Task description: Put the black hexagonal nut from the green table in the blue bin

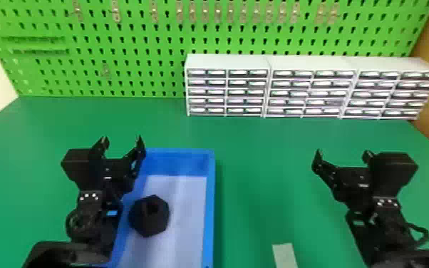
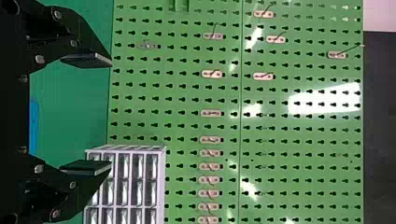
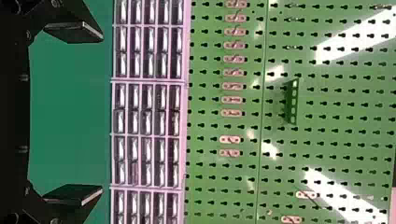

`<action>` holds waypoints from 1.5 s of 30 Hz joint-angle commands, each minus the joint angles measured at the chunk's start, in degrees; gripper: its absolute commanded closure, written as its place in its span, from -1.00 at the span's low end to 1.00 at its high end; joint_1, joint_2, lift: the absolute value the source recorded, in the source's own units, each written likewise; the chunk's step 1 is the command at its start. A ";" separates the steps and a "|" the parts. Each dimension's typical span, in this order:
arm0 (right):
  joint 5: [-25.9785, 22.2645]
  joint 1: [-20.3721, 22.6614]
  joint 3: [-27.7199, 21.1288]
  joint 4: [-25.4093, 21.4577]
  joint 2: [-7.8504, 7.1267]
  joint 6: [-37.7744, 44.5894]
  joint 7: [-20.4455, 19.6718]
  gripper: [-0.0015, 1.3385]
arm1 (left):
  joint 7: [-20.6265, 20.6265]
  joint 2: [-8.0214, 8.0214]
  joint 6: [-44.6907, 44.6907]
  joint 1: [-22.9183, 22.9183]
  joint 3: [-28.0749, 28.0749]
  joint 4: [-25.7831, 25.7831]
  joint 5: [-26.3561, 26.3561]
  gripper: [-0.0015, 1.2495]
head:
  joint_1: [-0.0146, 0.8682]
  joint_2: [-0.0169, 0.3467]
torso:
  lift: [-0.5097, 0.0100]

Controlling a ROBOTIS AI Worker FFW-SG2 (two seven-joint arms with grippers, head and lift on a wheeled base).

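Observation:
The black hexagonal nut [image 1: 149,216] lies inside the blue bin [image 1: 210,206], on its pale floor toward the left wall. My left gripper [image 1: 122,139] is over the bin's left side, farther back than the nut, its fingers spread with nothing between them. The same left gripper [image 2: 111,114] shows its two fingers wide apart in the left wrist view. Off to the right of the bin, my right gripper [image 1: 342,154] stands open above the green table [image 1: 260,171]. Both fingers of the right gripper [image 3: 102,114] are apart and hold nothing in the right wrist view.
White drawer cabinets [image 1: 228,91] line the table's back edge from the middle to the right. Behind them rises a green pegboard [image 1: 135,46] with metal hooks. A pale strip [image 1: 284,254] lies at the near edge, right of the bin.

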 commanded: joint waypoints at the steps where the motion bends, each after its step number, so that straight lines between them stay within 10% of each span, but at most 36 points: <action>1: 0.00 0.00 -0.02 0.00 0.00 0.07 0.00 -0.77 | 0.00 0.00 0.00 -0.08 0.00 0.01 -0.01 -0.24 | 0.52 -0.59 | 0.59; 45: -0.35 0.35 0.34 0.00 -0.27 0.24 0.00 -0.77 | 0.00 0.00 0.00 -0.70 -0.26 0.01 -0.36 -0.24 | 0.52 -0.59 | 0.59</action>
